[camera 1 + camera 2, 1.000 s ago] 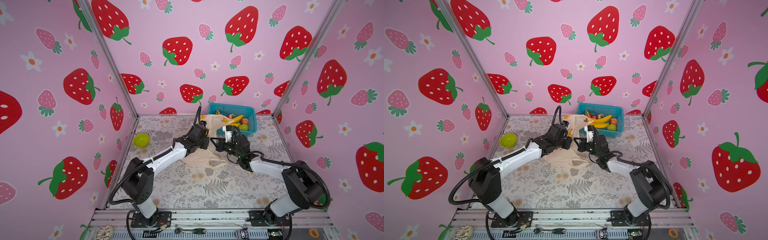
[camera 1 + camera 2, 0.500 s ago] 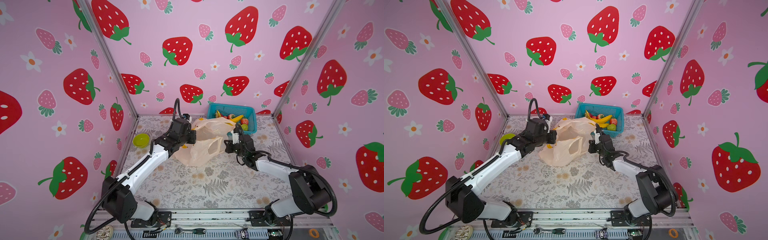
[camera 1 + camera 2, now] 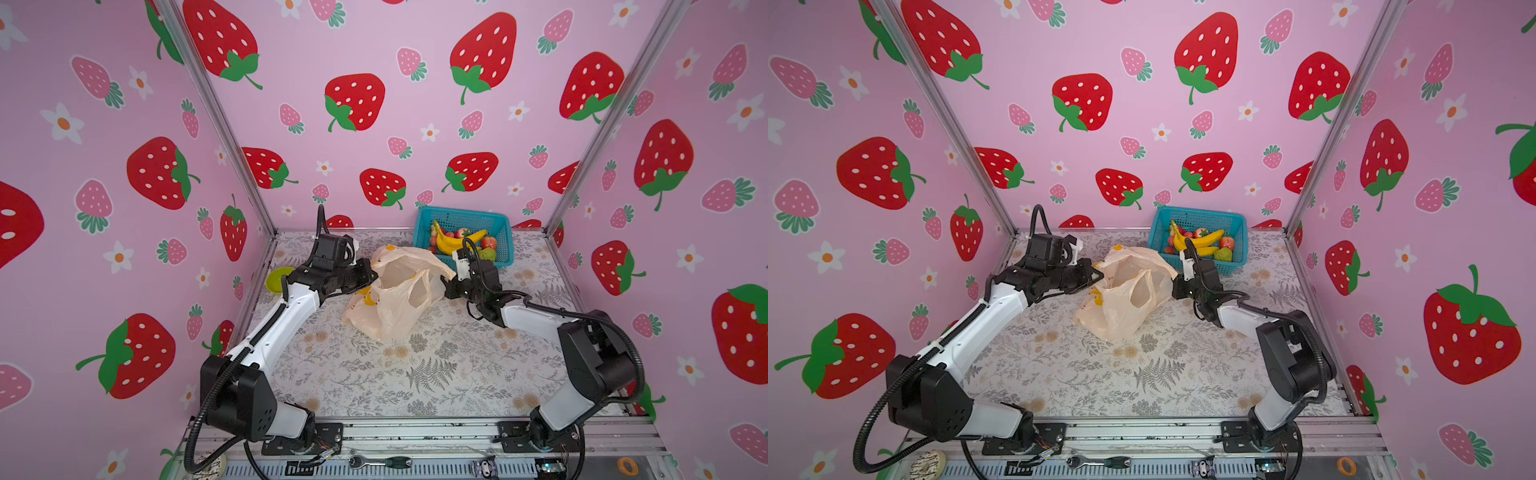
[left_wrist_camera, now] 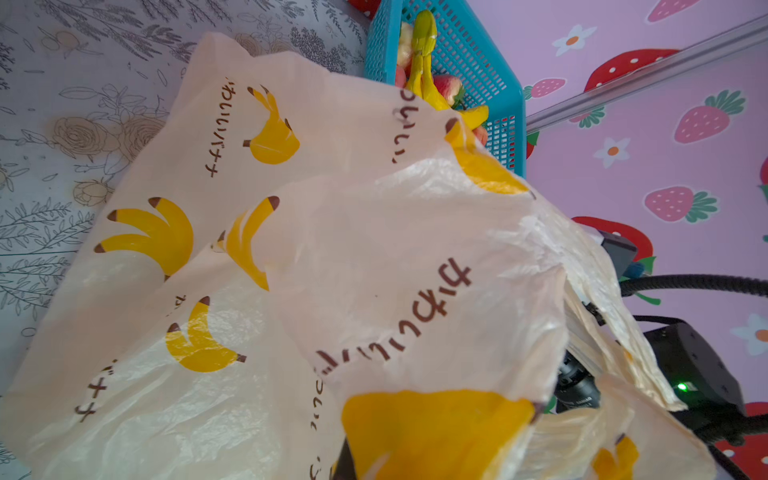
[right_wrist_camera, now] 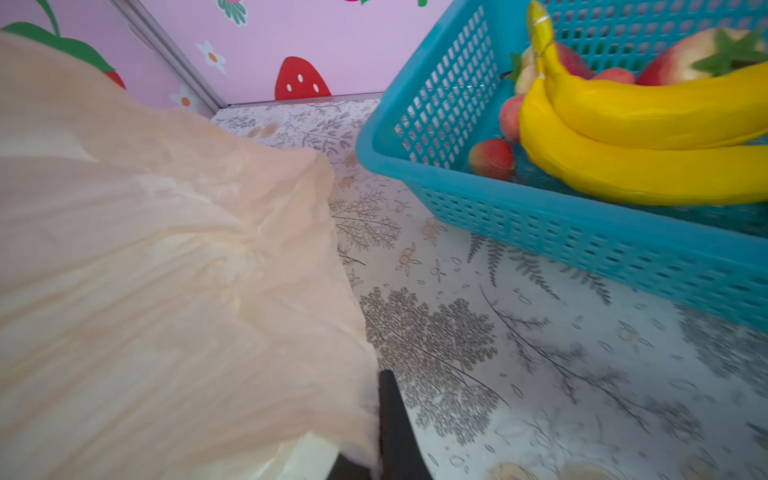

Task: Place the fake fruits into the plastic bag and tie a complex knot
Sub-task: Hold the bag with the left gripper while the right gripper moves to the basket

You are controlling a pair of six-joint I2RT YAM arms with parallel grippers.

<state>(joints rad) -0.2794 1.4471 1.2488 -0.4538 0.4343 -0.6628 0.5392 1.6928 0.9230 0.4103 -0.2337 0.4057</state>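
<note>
Floral tabletop (image 3: 415,374): plastic bag (image 3: 395,299) held open mid-table between left gripper (image 3: 371,276) and right gripper (image 3: 445,286), both pinched shut on its rim; fake fruits (image 3: 457,243) not yet loaded, in blue basket (image 3: 505,245) just behind; next, likely freeing one claw for fruit-picking.

A pale peach plastic bag (image 4: 332,249) fills most of the view, thin and crinkled, printed with yellow banana bunches and dark brown lettering. Its folds overlap, and one big yellow print sits very close to the lens. Behind it lies the grey, flower-patterned surface (image 4: 83,104). A blue mesh basket (image 4: 478,54) stands on the surface near the pink strawberry wall (image 4: 665,62), partly hidden by the bag. It holds yellow bananas (image 4: 424,62) and a red strawberry (image 4: 449,87). A metal rail (image 4: 644,95) crosses the wall. Past the bag's far edge, the black right arm (image 4: 698,365) shows a green light (image 4: 681,386) and a black cable (image 4: 706,282).
</note>
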